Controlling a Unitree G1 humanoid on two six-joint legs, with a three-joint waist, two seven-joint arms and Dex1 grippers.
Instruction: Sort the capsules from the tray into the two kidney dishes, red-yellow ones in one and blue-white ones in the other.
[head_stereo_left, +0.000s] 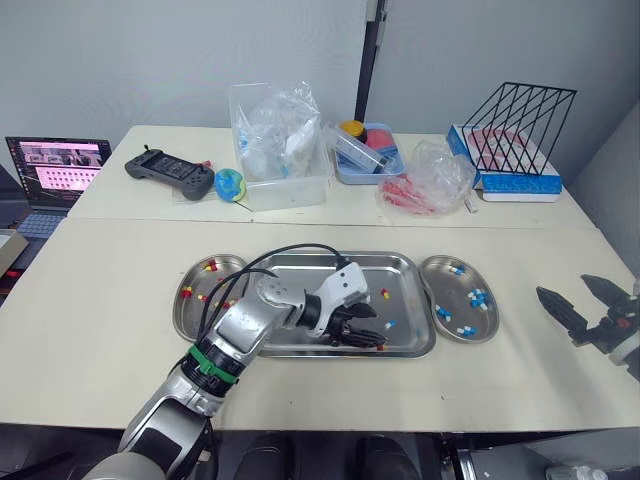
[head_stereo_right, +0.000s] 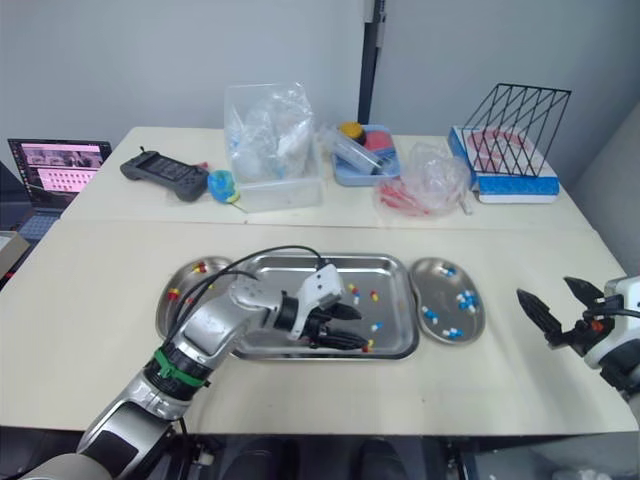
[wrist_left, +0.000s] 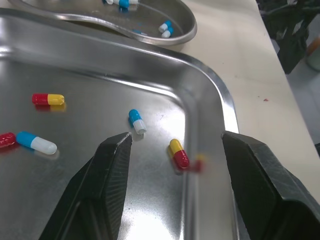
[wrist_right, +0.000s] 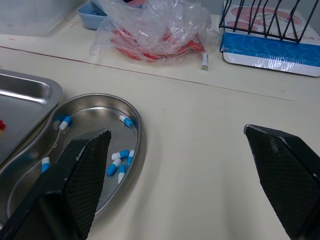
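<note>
A steel tray (head_stereo_left: 392, 274) lies mid-table and holds a few loose capsules. My left gripper (head_stereo_left: 365, 335) is hovering above its near right corner, open. Below its fingers lies a red-yellow capsule (wrist_left: 178, 153), close to the tray wall, with a blue-white capsule (wrist_left: 136, 121) just beyond. Left of the tray is a kidney dish (head_stereo_left: 194, 318) with red-yellow capsules. The kidney dish (head_stereo_left: 489, 326) to the right of the tray holds several blue-white capsules (wrist_right: 117, 162). My right gripper (head_stereo_left: 585, 305) hovers open and empty over bare table, right of that dish.
Along the back of the table stand a clear plastic box (head_stereo_left: 280, 150), a blue container (head_stereo_left: 365, 150), a plastic bag with red items (head_stereo_left: 425, 180) and a black wire rack (head_stereo_left: 520, 125). A game controller (head_stereo_left: 170, 172) and a laptop (head_stereo_left: 55, 170) sit at the back left.
</note>
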